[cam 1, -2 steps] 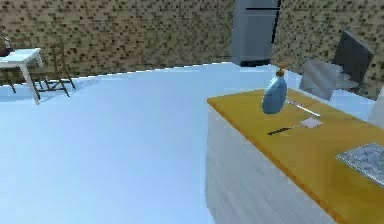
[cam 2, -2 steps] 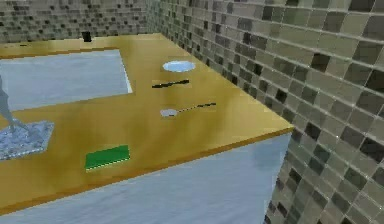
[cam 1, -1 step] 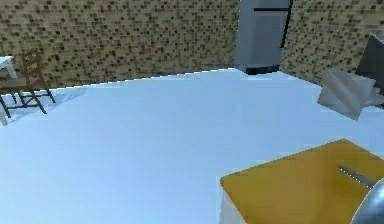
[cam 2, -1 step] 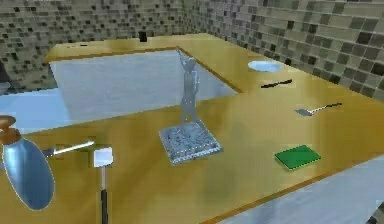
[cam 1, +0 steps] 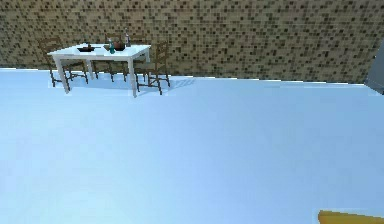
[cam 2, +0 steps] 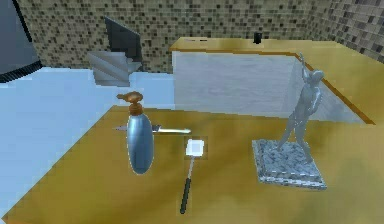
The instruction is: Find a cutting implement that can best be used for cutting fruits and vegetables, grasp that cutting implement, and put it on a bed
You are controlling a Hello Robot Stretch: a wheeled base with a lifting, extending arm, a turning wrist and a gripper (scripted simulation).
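A wooden tabletop (cam 2: pixel 90 180) spreads across the near part of the arm side view. On it lies a spatula (cam 2: pixel 194 150) with a pale square blade and a dark handle pointing toward the near edge. A thin pale rod-like thing (cam 2: pixel 174 130) pokes out from behind a blue bottle (cam 2: pixel 140 142) with a brown top; I cannot tell what it is. In the forward view, a white table (cam 1: pixel 100 53) at the far left carries a few small dark things (cam 1: pixel 116 45) too small to name.
A grey statue of a figure (cam 2: pixel 298 115) stands on a stone base on the wooden table's right. Behind it is a white-walled counter with a wooden top (cam 2: pixel 250 62) and a dark chair (cam 2: pixel 120 45). Wooden chairs (cam 1: pixel 152 72) ring the white table before a mosaic-tiled wall (cam 1: pixel 250 35). Pale open floor (cam 1: pixel 190 140) lies between.
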